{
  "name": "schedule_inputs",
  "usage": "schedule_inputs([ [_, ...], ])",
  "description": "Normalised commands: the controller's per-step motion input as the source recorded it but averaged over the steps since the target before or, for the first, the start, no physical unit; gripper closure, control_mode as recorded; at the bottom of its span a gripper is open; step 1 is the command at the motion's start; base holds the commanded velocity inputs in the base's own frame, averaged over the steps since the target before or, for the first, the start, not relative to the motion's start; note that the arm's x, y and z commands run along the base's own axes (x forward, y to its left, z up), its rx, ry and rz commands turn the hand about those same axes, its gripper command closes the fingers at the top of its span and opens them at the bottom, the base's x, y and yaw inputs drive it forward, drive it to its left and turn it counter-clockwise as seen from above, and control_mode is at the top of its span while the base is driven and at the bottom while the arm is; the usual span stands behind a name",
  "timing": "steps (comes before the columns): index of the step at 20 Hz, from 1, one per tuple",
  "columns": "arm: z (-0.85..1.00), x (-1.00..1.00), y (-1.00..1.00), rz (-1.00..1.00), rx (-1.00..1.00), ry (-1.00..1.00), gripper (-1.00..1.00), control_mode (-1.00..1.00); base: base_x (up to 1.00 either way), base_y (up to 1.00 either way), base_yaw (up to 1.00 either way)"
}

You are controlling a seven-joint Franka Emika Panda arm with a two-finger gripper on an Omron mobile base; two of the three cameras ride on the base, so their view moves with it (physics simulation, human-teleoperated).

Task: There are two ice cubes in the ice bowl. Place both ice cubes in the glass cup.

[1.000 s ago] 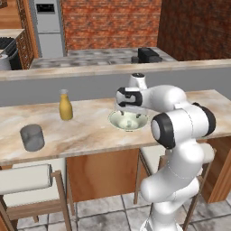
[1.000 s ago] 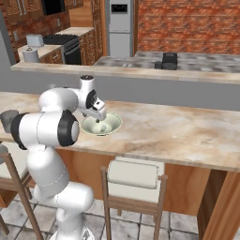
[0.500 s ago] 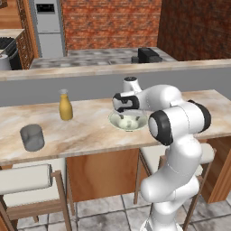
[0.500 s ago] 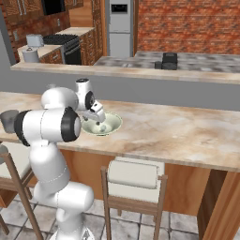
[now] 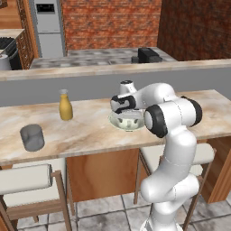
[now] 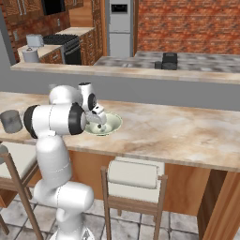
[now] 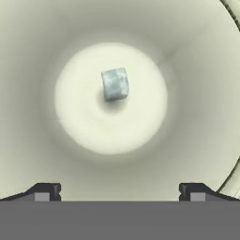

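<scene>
The ice bowl [image 5: 131, 123], pale greenish-white, sits on the marble counter in front of the arm. My gripper [image 5: 127, 113] hangs just above the bowl [image 6: 115, 124], pointing down into it. In the hand view the bowl's inside [image 7: 187, 93] spreads wide, and an ice cube [image 7: 115, 84], small and whitish-grey, lies near its centre. My gripper [image 7: 119, 192] is open, with dark fingertips [image 7: 44, 192] set wide apart and nothing between them. The cube lies ahead of the tips, untouched. The glass cup [image 5: 32, 137], a grey tumbler, stands far to the left on the counter [image 6: 10, 121].
A yellow bottle [image 5: 66, 105] with a white cap stands on the counter between cup and bowl. Stools [image 6: 133, 174] sit below the counter's front edge. A higher back ledge [image 5: 113, 68] runs behind the counter.
The hand has dropped lower over the bowl and shifted slightly left. Its jaws have stayed open. Bowl, cup and bottle have not moved.
</scene>
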Motion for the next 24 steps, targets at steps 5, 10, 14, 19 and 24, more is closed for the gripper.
schedule_inputs([
  [5,-0.36,0.27,0.0,0.0,0.0,0.0,-1.0,-1.0,0.0,0.0,0.0],
  [10,-0.27,0.38,-0.05,0.0,0.0,0.0,-1.0,-1.0,0.0,0.0,0.0],
  [14,-0.3,0.31,-0.18,0.0,0.0,0.0,-1.0,-1.0,0.0,0.0,0.0],
  [19,-0.3,0.29,-0.25,0.0,0.0,0.0,-1.0,-1.0,0.0,0.0,0.0],
  [24,-0.27,0.32,-0.3,0.0,0.0,-0.01,-1.0,-1.0,0.0,0.0,0.0],
])
